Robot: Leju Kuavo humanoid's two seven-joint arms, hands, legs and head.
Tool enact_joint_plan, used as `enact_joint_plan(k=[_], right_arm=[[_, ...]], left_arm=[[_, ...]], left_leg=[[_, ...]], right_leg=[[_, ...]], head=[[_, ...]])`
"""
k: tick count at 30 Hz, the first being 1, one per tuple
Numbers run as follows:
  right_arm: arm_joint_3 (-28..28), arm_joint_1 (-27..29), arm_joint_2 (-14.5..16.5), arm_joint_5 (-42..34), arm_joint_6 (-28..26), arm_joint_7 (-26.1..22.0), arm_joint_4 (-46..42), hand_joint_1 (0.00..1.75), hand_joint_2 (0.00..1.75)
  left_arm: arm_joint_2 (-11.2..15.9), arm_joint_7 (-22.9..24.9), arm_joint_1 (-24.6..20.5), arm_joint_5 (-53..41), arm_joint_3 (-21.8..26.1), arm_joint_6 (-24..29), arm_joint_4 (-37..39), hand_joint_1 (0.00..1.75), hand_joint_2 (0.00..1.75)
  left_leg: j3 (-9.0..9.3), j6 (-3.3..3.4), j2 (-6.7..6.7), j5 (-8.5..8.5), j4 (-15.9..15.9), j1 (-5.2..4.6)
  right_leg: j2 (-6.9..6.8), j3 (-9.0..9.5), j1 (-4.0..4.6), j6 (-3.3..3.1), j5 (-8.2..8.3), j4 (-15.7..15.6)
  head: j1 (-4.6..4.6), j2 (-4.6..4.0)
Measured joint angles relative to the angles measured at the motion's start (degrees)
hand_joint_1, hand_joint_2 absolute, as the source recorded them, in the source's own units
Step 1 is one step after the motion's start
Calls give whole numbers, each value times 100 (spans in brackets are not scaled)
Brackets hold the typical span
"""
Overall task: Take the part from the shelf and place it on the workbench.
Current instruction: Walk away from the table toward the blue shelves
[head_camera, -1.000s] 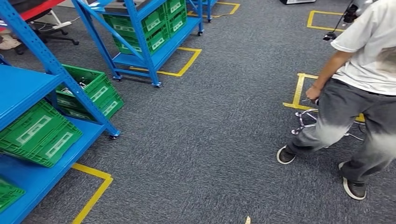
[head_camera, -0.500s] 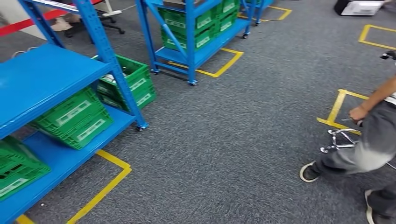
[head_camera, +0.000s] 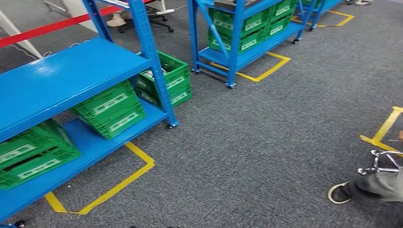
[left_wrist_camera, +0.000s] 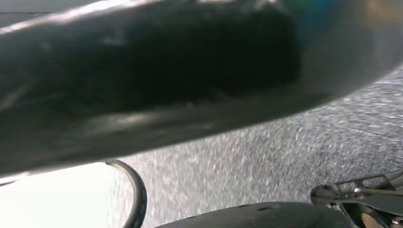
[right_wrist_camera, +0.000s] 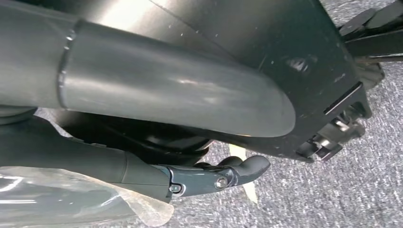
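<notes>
Well, the right robot hand [right_wrist_camera: 216, 176] hangs low beside the robot's own dark body, close above the grey carpet [right_wrist_camera: 332, 199]. Its thick grey thumb and a dark finger [right_wrist_camera: 247, 167] lie apart, and nothing sits between them, so it looks spread and empty. It hangs like that, I think, because the robot has nothing to carry yet. The left robot hand [left_wrist_camera: 142, 85] is a dark blur right at its camera, so I cannot tell if it is spread or pressed together.

Farther out, the head view shows a blue shelf [head_camera: 71, 76] to the robot's left. Green crates [head_camera: 111, 111] sit tilted on its low board, likely so things inside are easy to reach. One more green crate [head_camera: 168, 76] stands on the carpet just beside the shelf leg. The part should be somewhere on that shelf, but I cannot pick it out. Yellow tape [head_camera: 119, 185] marks where the shelf stands. A person's shoe [head_camera: 338, 194] is close by to the right.
</notes>
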Motion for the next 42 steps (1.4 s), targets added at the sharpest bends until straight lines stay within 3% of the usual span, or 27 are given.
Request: enact_joint_plan(k=[2,3,4,6,8,10,12,13,14,15,17,19,21,23,25,27,28,29,30,32,34,36,37,39,40,42], right_arm=[[1,6,-3,8,-8,10,1,0,0],[2,9,-5,10,-11,14,2,0,0],[2,10,-7,11,-15,16,2,0,0],[4,-3,-9,15,-16,23,3,0,0],[9,-21,-9,24,-13,26,3,0,0],[13,-38,-8,29,-9,21,2,0,0],[14,-60,-9,35,-4,13,2,0,0],[14,-70,-10,41,-2,16,2,0,0],[14,-77,-10,49,5,21,2,0,0],[16,-76,-10,59,18,32,2,0,0],[26,-60,-9,75,46,46,2,0,0],[47,-51,-7,83,67,47,2,0,0],[64,-54,-3,83,76,46,1,0,0],[68,-49,3,77,76,45,-1,0,0],[68,-31,4,74,79,44,-2,0,0],[67,-18,1,73,81,46,-1,0,0],[67,-17,-2,72,81,47,0,0,0],[67,-17,-3,72,81,49,0,0,0],[67,-15,-4,71,81,52,0,0,0],[66,-7,-7,71,80,57,1,0,0],[66,2,-15,69,79,61,3,0,0],[66,-5,-22,69,76,65,4,0,0],[66,-12,-24,71,76,66,4,0,0],[68,-30,-23,74,76,52,4,0,0],[69,-39,-23,75,78,43,3,0,0],[69,-64,-25,75,76,29,2,0,0]], left_arm=[[-10,-49,-18,70,104,-10,0,0,0],[-18,-57,-28,80,144,-16,0,0,0],[-25,-47,-31,78,173,-21,0,0,0],[-33,-1,-18,70,214,-31,0,0,0],[-36,42,-14,61,236,-42,0,0,0],[-43,57,-31,55,242,-51,0,0,0],[-53,64,-40,41,243,-62,0,0,0],[-56,67,-36,34,245,-66,0,0,0],[-57,69,-33,26,247,-69,0,0,0],[-60,68,-31,19,250,-73,0,0,0],[-70,67,-40,-4,254,-81,0,0,0],[-77,81,-45,-28,256,-85,0,0,0],[-77,107,-28,-42,263,-92,0,0,0],[-75,141,-14,-46,270,-100,0,0,0],[-74,164,-27,-46,275,-102,0,0,0],[-73,166,-36,-45,279,-102,0,0,0],[-73,166,-30,-45,282,-103,0,0,0],[-72,166,-22,-45,283,-103,0,0,0],[-71,166,-15,-45,285,-103,0,0,0],[-71,166,-19,-45,288,-103,0,0,0],[-74,166,-36,-45,290,-103,0,0,0],[-74,166,-31,-45,293,-104,0,0,0],[-73,166,-23,-45,294,-104,0,0,0],[-73,166,-28,-45,300,-103,0,0,0],[-74,166,-34,-45,302,-102,0,0,0],[-76,166,-46,-45,304,-102,0,0,0]], left_leg=[[363,44,247,230,-698,-38],[443,78,323,255,-870,-57],[451,115,332,233,-922,-78],[445,193,204,251,-951,-71],[459,268,90,280,-987,-48],[449,319,-32,301,-998,-40],[442,337,-185,308,-996,-52],[447,339,-268,308,-995,-56],[456,339,-354,308,-995,-58],[467,337,-445,308,-994,-58],[463,312,-615,308,-979,-64],[411,248,-749,328,-969,-58],[359,170,-852,354,-970,-34],[273,112,-644,237,-791,-45],[7,71,-277,-102,-196,-57],[-311,33,-140,-388,497,-32],[-364,21,-118,-391,630,-19],[-305,13,-96,-282,533,-10],[-139,13,-47,-91,222,-5],[268,36,200,220,-564,-27],[447,95,360,275,-932,-65],[441,167,268,261,-956,-82],[441,200,208,268,-968,-77],[446,273,88,290,-993,-53],[444,300,26,295,-995,-48],[444,329,-116,296,-995,-50]], right_leg=[[-118,29,31,53,-41,6],[-168,43,48,83,-59,6],[-216,57,64,114,-71,2],[-271,91,57,176,-100,-9],[-47,5,41,232,-267,197],[275,-319,37,249,-617,873],[384,-676,43,239,-833,1564],[400,-744,46,228,-783,1656],[418,-701,46,215,-621,1514],[475,-566,41,199,-384,1175],[754,-253,14,167,-44,411],[940,-90,-2,142,12,62],[843,-47,0,94,24,14],[679,-12,-5,25,51,-39],[482,20,5,-23,46,-67],[284,31,20,-43,23,-65],[195,39,24,-43,11,-64],[114,53,26,-37,-3,-64],[42,76,25,-27,-20,-63],[-80,114,46,21,-71,-57],[-183,141,84,81,-121,-54],[-274,188,93,133,-152,-65],[-223,188,83,163,-185,-43],[68,28,55,213,-407,296],[241,-155,45,227,-589,659],[381,-567,43,236,-884,1464]], head=[[0,0],[4,0],[6,0],[9,0],[28,0],[54,0],[57,0],[58,0],[57,0],[58,0],[57,0],[51,0],[46,0],[28,0],[6,0],[1,0],[1,0],[-1,0],[-1,0],[-4,0],[1,0],[2,0],[5,0],[29,1],[46,1],[52,0]])
